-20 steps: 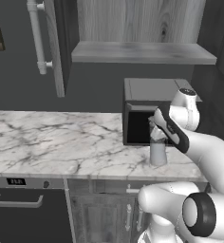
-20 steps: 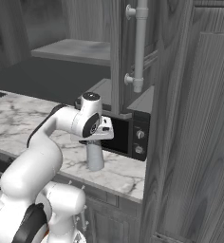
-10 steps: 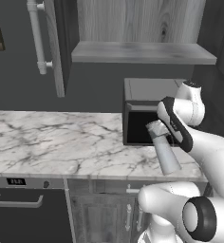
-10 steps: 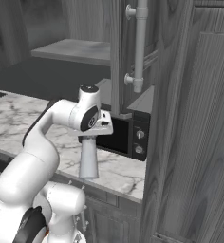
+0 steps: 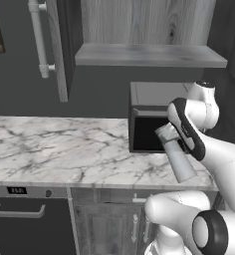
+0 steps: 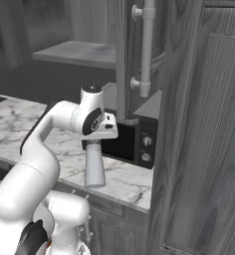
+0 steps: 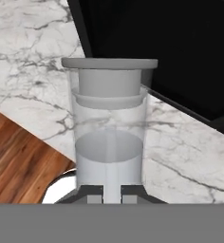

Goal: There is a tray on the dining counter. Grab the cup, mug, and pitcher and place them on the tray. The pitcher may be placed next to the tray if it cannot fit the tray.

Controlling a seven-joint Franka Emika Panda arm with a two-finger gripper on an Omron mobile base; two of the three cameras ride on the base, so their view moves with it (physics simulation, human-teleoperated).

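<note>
**Pitcher held in the air above the table edge**

The gripper (image 6: 95, 142) is closed on the pitcher (image 6: 95, 167), pinching it at one end. In the right base view the pitcher hangs straight down from the gripper, a pale grey cylinder that widens slightly toward its lower end, and that end sits clear of the marble table (image 6: 127, 182), just short of its near edge. In the left base view the pitcher (image 5: 176, 155) appears tilted, its upper end at the gripper (image 5: 167, 133) and its lower end slanting down to the right, just short of the table's near edge (image 5: 64, 154).

Just behind the gripper stands a dark microwave (image 6: 134, 144) at the right end of the table, its black door (image 5: 147, 133) facing the robot. The pitcher is nearer to the camera than the microwave and apart from it.

In the hand view the pitcher (image 7: 109, 137) runs away from the camera between the finger tips (image 7: 90, 193), which press on it at the bottom of the picture. Its translucent wall shows an inner plug and a flat disc at the far end. Beyond it lie the marble top (image 7: 33, 71) and the microwave's black front (image 7: 171, 52). A brown wood-grained surface (image 7: 23, 161), perhaps the floor, shows at the lower left, below the marble's edge.
</note>
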